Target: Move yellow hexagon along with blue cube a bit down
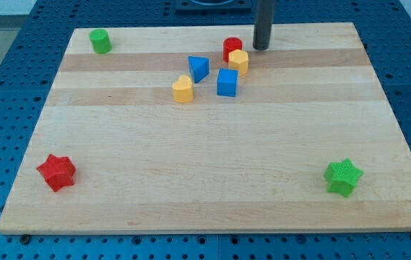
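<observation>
Toward the far middle of the wooden bench (212, 159), my tip (261, 48) stands just right of the red cylinder (231, 46) and the yellow hexagon (239, 62), apart from both; as a bare rod, this tool has nothing to open, close or clamp. Blue cube (227, 82) sits just nearer than the hexagon, with a blue triangular block (198, 68) and yellow heart-shaped block (183, 89) to its left.

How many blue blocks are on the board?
2, both near the view's top middle: a blue triangular block left of the yellow hexagon, and a blue cube just below the hexagon. None seems hidden.
</observation>
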Robot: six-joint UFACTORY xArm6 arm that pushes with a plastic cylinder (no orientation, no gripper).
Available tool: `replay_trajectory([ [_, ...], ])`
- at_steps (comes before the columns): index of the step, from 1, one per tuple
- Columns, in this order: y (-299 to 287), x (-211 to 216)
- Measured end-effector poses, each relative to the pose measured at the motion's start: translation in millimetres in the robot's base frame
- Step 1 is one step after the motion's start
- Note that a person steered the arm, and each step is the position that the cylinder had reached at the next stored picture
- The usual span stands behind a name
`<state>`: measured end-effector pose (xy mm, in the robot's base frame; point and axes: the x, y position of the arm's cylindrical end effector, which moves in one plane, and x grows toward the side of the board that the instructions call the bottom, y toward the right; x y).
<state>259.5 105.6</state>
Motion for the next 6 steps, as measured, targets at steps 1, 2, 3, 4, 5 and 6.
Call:
replay_trajectory([
  [1, -24, 22],
  [2, -43, 36],
  [3, -56, 63],
  [4, -61, 66],
  [5, -44, 60],
  [6, 8, 35],
])
